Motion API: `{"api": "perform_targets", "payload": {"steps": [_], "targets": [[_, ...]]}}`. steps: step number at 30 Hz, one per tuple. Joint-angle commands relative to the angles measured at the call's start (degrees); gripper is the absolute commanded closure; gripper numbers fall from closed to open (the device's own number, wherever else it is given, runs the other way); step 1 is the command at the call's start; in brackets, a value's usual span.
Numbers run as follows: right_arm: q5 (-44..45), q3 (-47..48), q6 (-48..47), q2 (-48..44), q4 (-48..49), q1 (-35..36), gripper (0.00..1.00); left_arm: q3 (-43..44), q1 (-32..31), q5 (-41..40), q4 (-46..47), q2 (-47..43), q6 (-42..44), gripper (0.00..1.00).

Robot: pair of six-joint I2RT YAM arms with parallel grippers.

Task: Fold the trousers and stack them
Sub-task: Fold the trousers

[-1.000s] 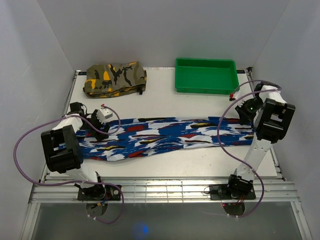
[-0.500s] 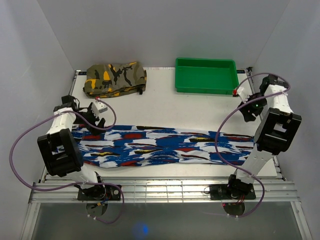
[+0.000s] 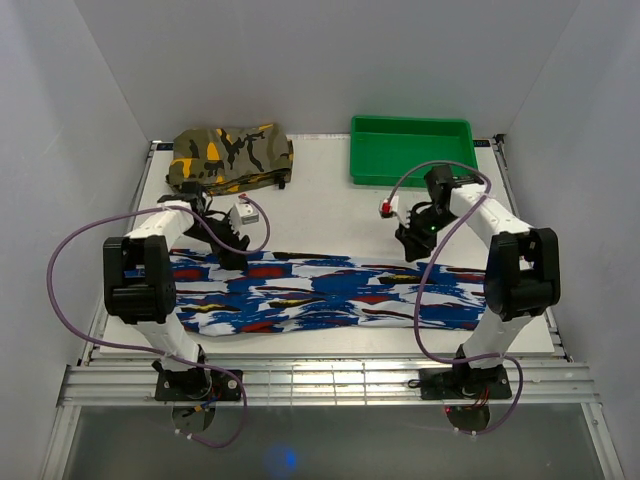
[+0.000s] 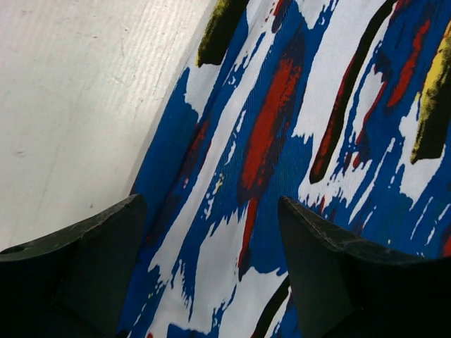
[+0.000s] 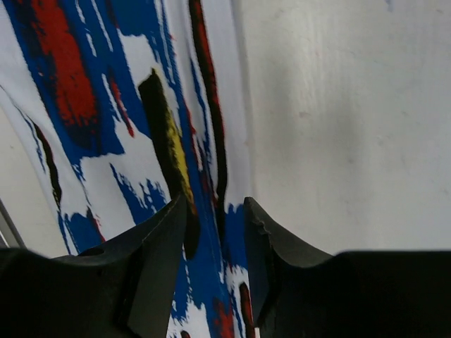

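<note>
The left fingers (image 4: 77, 267) are wide apart and hold nothing. They hang low over the far edge of the trousers (image 3: 330, 295), near the left end. The right fingers (image 5: 151, 267) have only a small gap between them. The far edge of the cloth shows in that gap, but I cannot tell if they are pinching it yet. The trousers lie flat in one long strip across the near half of the surface (image 3: 330, 210), from the left side to the right side. The strip looks narrow, so I think the two legs already lie one on top of the other. It is still long, so it needs to be folded shorter, maybe more than once. After that it has to go on a pile. A camouflage garment (image 3: 228, 155) sits folded in the far left corner, well apart from the trousers, and that may be where the pile goes. A green tray (image 3: 410, 155) sits in the far right corner with nothing in it. I think the job is near its start, with most of the folding and all of the stacking left.
</note>
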Motion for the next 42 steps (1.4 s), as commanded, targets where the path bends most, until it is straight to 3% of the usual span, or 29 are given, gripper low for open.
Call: {"api": "perform_targets", "payload": {"steps": [1,6,15,17,18,21,24,30,36,42], "targets": [[-1.7,-3.4,5.5,-1.6,6.3,3.2,0.56,-1.0,-3.4,-1.7,4.1,0.4,-3.8,0.13],[0.0,-7.9,8.1,-1.1,11.7,8.1,0.56,-1.6,-5.7,-3.8,7.0,2.4,-5.8,0.12],[3.0,-10.0,9.5,1.6,15.2,9.8,0.53,-3.5,-8.6,-5.5,9.9,4.4,-6.6,0.14],[3.3,-10.4,9.5,2.0,15.3,9.9,0.55,-3.5,-9.0,-5.8,10.5,4.6,-7.2,0.14],[3.4,-10.7,9.6,1.8,15.7,10.0,0.62,-3.8,-9.2,-6.2,11.3,4.8,-7.3,0.16],[3.7,-11.4,9.5,1.2,16.0,10.2,0.83,-4.1,-9.4,-6.6,11.7,4.4,-7.5,0.23],[3.7,-11.1,9.6,-0.2,15.3,10.2,0.92,-4.1,-9.5,-6.2,10.5,2.8,-6.8,0.33],[4.1,-12.1,9.0,-4.6,15.3,10.2,0.92,-6.1,-9.5,-4.9,7.6,-5.0,-5.0,0.45],[4.7,-12.1,9.1,-6.4,15.3,10.2,0.92,-6.3,-9.4,-3.9,5.6,-7.8,-3.8,0.81],[6.7,-10.7,9.0,-4.9,17.0,10.1,0.92,-4.3,-9.4,-5.4,9.6,-5.8,-7.4,0.93]]}}
